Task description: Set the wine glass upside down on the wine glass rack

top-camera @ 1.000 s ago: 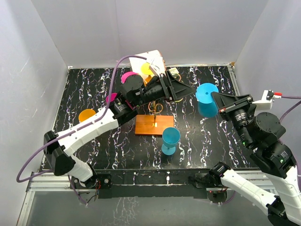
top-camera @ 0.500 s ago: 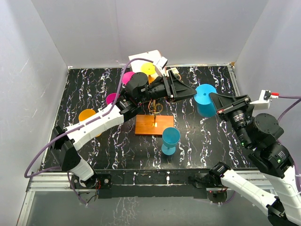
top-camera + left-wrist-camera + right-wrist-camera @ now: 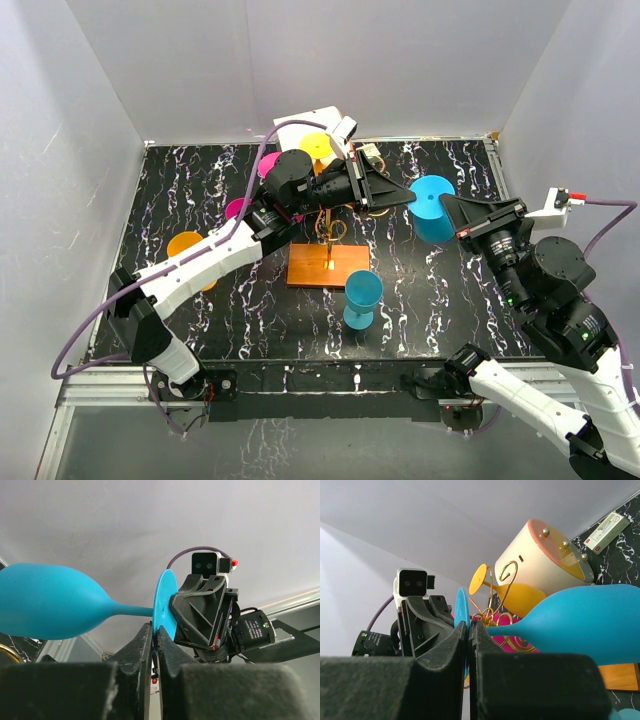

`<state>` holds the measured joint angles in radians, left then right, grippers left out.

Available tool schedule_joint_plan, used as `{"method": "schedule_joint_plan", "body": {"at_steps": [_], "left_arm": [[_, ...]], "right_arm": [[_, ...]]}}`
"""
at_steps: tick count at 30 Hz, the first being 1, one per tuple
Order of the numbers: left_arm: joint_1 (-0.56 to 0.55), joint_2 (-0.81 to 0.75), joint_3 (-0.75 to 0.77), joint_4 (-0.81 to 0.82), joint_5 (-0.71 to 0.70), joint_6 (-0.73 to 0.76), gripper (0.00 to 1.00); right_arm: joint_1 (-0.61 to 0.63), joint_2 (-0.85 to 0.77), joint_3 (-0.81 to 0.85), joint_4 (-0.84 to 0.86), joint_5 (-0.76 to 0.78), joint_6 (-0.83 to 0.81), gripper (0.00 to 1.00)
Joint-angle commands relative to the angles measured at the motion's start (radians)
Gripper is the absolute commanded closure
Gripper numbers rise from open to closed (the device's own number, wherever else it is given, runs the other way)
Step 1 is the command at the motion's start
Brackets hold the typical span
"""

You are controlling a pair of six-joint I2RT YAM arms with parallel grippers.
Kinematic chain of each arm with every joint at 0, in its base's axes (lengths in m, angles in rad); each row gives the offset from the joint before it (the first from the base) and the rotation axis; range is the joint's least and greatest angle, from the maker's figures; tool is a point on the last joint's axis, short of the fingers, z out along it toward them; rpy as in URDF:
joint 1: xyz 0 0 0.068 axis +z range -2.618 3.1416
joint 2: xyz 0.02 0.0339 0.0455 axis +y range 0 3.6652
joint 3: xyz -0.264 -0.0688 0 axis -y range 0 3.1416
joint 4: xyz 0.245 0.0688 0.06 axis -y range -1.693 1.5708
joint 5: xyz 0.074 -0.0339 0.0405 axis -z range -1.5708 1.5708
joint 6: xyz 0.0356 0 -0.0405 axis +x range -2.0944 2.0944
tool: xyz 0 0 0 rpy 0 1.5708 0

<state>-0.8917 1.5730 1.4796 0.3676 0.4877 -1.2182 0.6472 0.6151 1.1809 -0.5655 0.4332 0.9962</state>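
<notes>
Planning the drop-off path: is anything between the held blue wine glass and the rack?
Mainly the left gripper: it is shut on the foot of the wine glass, opposite the right gripper, and from above its arm lies over the wine glass rack. A yellow glass already sits among the scrolls.

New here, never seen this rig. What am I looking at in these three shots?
Two robot arms are bolted at the near edge of a black marbled table. The wide shot is from a fixed camera above and behind them: left arm on the left, right arm on the right. The other two shots come from a camera on each wrist, looking along that arm's own jaws. Both pairs of jaws are shut on the foot of one blue glass, held in the air between them. On the table are a gold wire rack on a wooden base, a second blue glass, an orange glass and a white box.
</notes>
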Motion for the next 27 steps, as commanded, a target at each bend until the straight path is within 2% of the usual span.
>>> {"method": "schedule_joint_plan", "body": {"at_steps": [1,15,22,24,26,27], "left_arm": [[-0.005,-0.015,0.052,0.031,0.038,-0.020,0.98],[-0.003,0.018,0.095,0.007,0.065,-0.027,0.94],[0.001,0.033,0.116,0.019,0.060,-0.038,1.00],[0.009,0.038,0.122,0.028,0.056,-0.056,1.00],[0.022,0.043,0.125,0.045,0.050,-0.086,1.00],[0.029,0.048,0.128,0.050,0.048,-0.101,1.00]], "right_arm": [[0.001,0.009,-0.005,0.061,-0.008,-0.005,1.00],[0.002,0.031,-0.023,0.114,-0.031,0.002,1.00],[0.001,0.027,-0.034,0.103,-0.027,0.012,1.00],[0.002,0.023,-0.034,0.095,-0.016,0.015,0.90],[0.002,0.018,-0.030,0.085,0.000,0.015,0.71],[0.002,0.016,-0.028,0.079,0.009,0.014,0.65]]}}
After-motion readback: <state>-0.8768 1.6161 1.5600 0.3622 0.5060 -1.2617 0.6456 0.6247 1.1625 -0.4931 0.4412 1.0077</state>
